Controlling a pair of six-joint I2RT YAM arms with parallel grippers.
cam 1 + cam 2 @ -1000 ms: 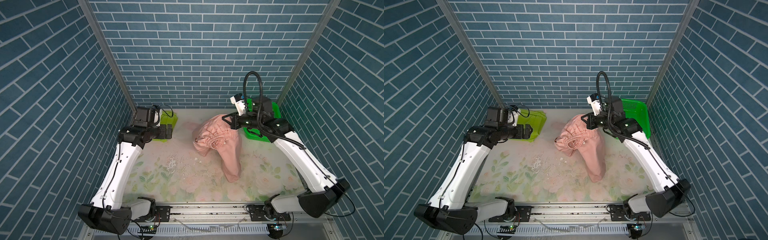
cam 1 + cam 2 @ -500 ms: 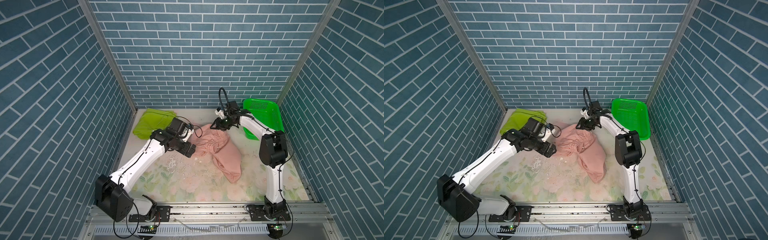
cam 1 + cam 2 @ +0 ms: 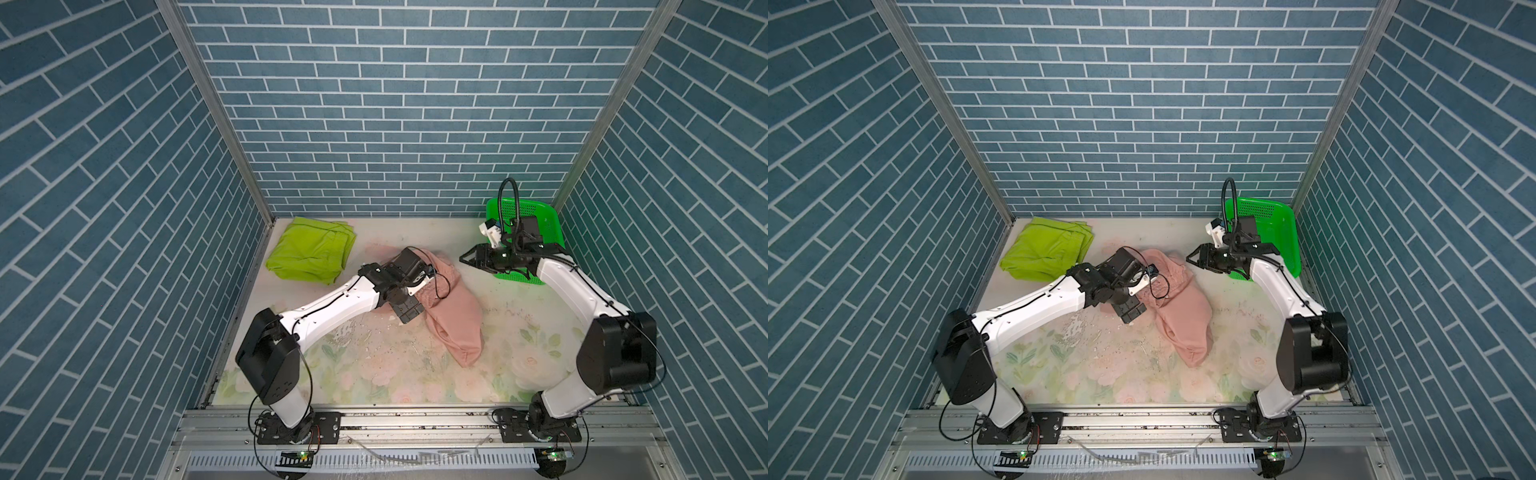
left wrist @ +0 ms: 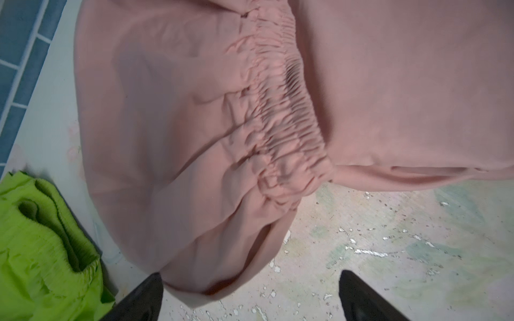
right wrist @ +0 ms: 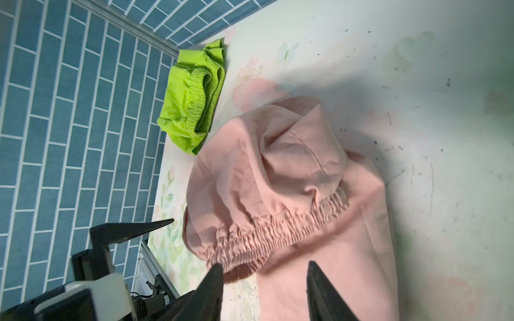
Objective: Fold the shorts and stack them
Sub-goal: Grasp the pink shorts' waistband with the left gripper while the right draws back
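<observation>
Lying crumpled at the middle of the desk [image 3: 374, 374]: pink shorts [image 3: 457, 320], gathered waistband [image 4: 289, 119] bunched up. Lime-green shorts [image 3: 309, 253] sit folded in the far left corner, apart from them. Left gripper [image 4: 247, 276]: jaws wide apart, empty, low at the pink fabric's edge. Right gripper [image 5: 264, 265]: jaws apart, empty, hovering between pink shorts and green basket [image 3: 548, 224].

On the table [image 3: 374, 374], folded shorts [image 3: 311, 251] lie in the back left corner, the basket [image 3: 548, 224] in the back right. Loose shorts [image 3: 455, 316] lie between, nearer the front, apart from both.
</observation>
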